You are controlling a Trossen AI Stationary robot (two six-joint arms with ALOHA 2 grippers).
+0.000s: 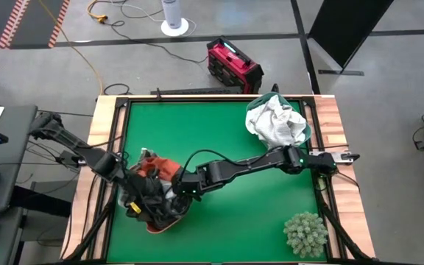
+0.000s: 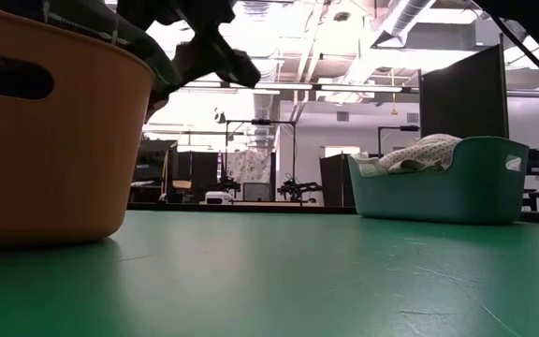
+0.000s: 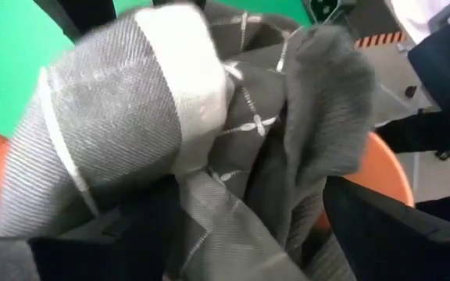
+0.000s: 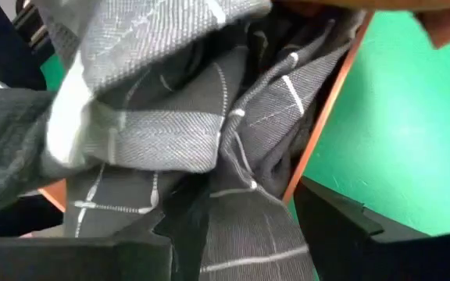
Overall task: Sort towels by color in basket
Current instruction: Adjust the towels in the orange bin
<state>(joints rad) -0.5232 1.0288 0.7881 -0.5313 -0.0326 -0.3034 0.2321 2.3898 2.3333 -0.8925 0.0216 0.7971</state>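
Observation:
An orange basket (image 1: pixel 162 227) (image 2: pixel 45 140) stands at the table's near left, with grey checked towels (image 3: pixel 131 117) (image 4: pixel 147 133) heaped in it and a rust-orange one (image 1: pixel 160 168) at its far side. Both grippers hang over this basket. My left gripper (image 1: pixel 144 199) (image 3: pixel 248 257) is open, its fingers wide on either side of the grey cloth; whether they touch it, I cannot tell. My right gripper (image 1: pixel 172 193) (image 4: pixel 233 261) reaches in from the right and is part open around a grey checked towel. White towels (image 1: pixel 274 121) (image 2: pixel 419 150) lie in a teal basket (image 2: pixel 457 187) at the far right. My right gripper has a thick bunch of the grey checked towel (image 4: pixel 237 234) between its two fingers, several layers deep. The fingers slant down into the basket from the table's right side. The cloth rises above the basket's rim (image 2: pixel 143 51), its lower part still in the heap.
A spiky pale-green plant ball (image 1: pixel 305 234) sits at the near right corner. The two arms crowd together over the orange basket. Bare green mat (image 1: pixel 241 221) lies between the baskets. Wooden rails (image 1: pixel 330 118) edge the table.

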